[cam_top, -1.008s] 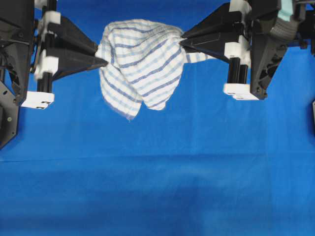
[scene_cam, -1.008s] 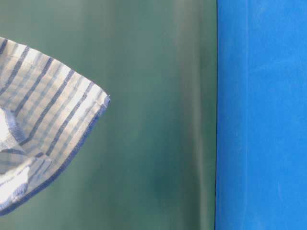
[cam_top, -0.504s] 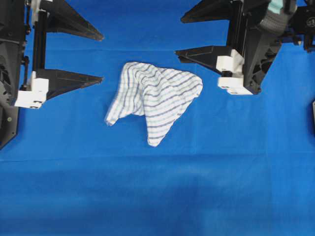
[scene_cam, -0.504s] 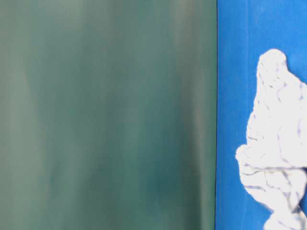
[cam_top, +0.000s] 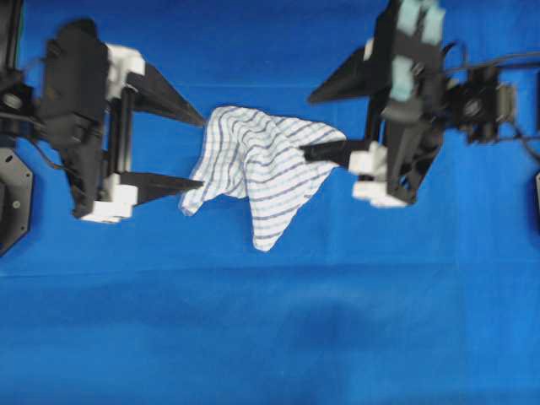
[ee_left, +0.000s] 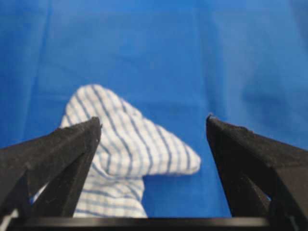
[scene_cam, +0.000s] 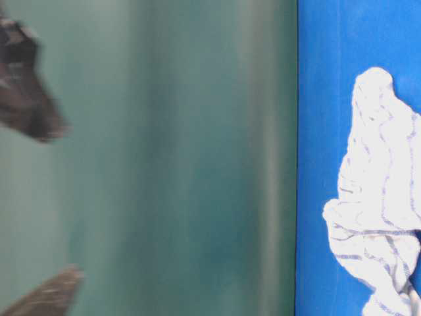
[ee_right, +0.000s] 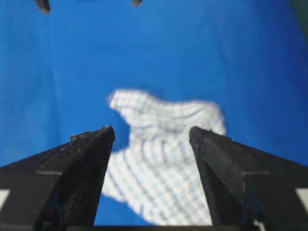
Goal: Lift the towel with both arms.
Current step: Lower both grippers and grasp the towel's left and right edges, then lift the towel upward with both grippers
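One towel [cam_top: 260,169] lies crumpled on the blue table cover [cam_top: 270,337], flanked by my two grippers, left [cam_top: 199,152] and right [cam_top: 310,125], both spread wide, grasping nothing.

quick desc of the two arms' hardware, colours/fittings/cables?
Both arms are black with long, pointed, wedge-shaped jaws and white blocks at the rail ends. The left gripper is plain black and white. The right gripper carries teal pads on its wrist housing, with thin black cables trailing off behind it.
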